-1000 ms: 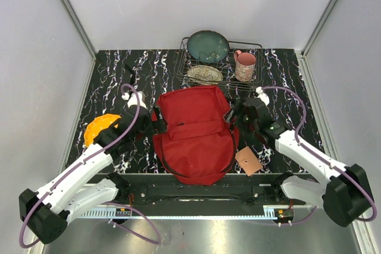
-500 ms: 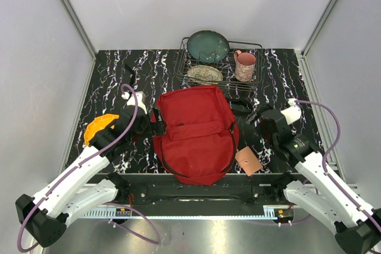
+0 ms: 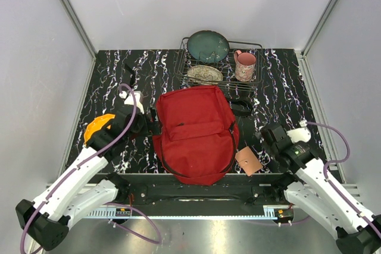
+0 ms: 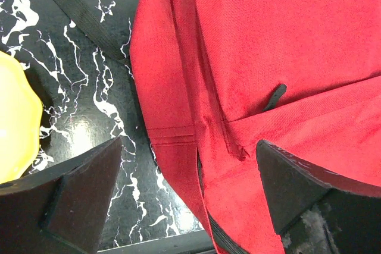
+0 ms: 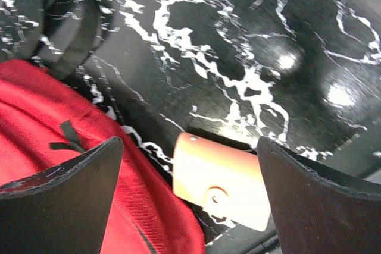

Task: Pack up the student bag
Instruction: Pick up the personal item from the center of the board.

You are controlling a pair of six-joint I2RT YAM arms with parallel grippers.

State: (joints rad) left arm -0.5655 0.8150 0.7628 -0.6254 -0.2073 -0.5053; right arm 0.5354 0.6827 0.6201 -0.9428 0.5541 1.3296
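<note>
Backpack (image 3: 196,135) is lying flat mid-table, with left gripper (image 3: 149,126) at its 9 o'clock and right gripper (image 3: 268,138) at 3 o'clock both hovering, jaws apart and empty, the right probably lining up over the tan wallet (image 3: 248,160).

In the left wrist view the bag (image 4: 268,57) is cut off at top and right, and the yellow thing (image 4: 15,117) left of it at the picture's edge. From above, a small black item (image 3: 130,75) behind the bag cannot be identified.
</note>
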